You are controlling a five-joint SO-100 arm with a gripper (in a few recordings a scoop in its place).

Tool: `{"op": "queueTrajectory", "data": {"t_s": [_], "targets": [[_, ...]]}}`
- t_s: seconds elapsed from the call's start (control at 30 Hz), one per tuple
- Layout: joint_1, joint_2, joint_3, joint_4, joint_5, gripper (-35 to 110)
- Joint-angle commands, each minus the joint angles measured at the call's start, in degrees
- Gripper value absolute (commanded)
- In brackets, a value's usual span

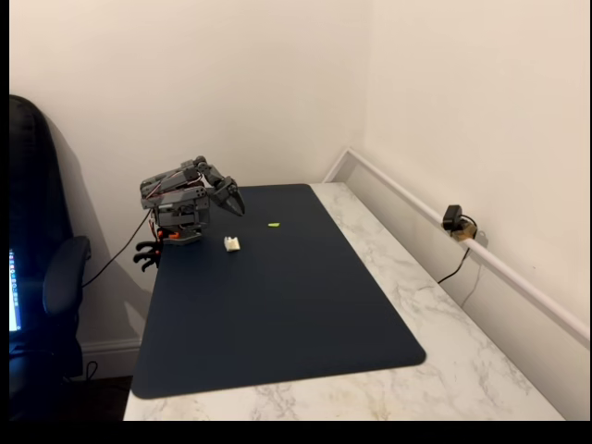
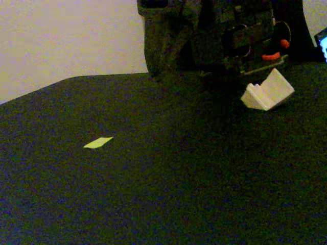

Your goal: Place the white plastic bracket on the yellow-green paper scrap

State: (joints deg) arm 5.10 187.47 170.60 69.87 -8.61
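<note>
We see a small, angular white plastic bracket (image 2: 267, 92) and a thin, flat yellow-green paper scrap (image 2: 98, 143) on a matt dark navy mat (image 1: 277, 314) over a glossy white marble-patterned tabletop (image 1: 462, 333).

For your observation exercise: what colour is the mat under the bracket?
Dark navy blue mat, clearest in the wider fixed view.

The arm (image 2: 214, 35) is in full view at the mat's back left — tool (image 1: 237, 205) too small to read.
</note>
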Motion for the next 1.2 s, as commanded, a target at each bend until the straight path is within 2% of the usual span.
{"op": "queueTrajectory", "data": {"t_s": [0.0, 0.2, 0.33, 0.4, 0.53, 0.67, 1.0, 1.17], "targets": [[-0.35, 1.85, 0.44, 2.46, -1.58, 1], [-3.16, 1.85, 0.53, 1.05, 1.76, 5], [-4.66, 1.85, 2.02, -13.1, 5.45, 3], [-5.62, 1.85, -0.35, -14.94, 5.98, 2], [-4.92, 1.85, -7.12, -13.97, 12.74, 0], [-7.38, -0.7, -12.13, -14.59, 13.8, 0], [-15.47, -36.04, -38.5, -8.79, 21.88, 0], [-17.93, -48.34, -48.34, -3.08, 33.75, 0]]}}
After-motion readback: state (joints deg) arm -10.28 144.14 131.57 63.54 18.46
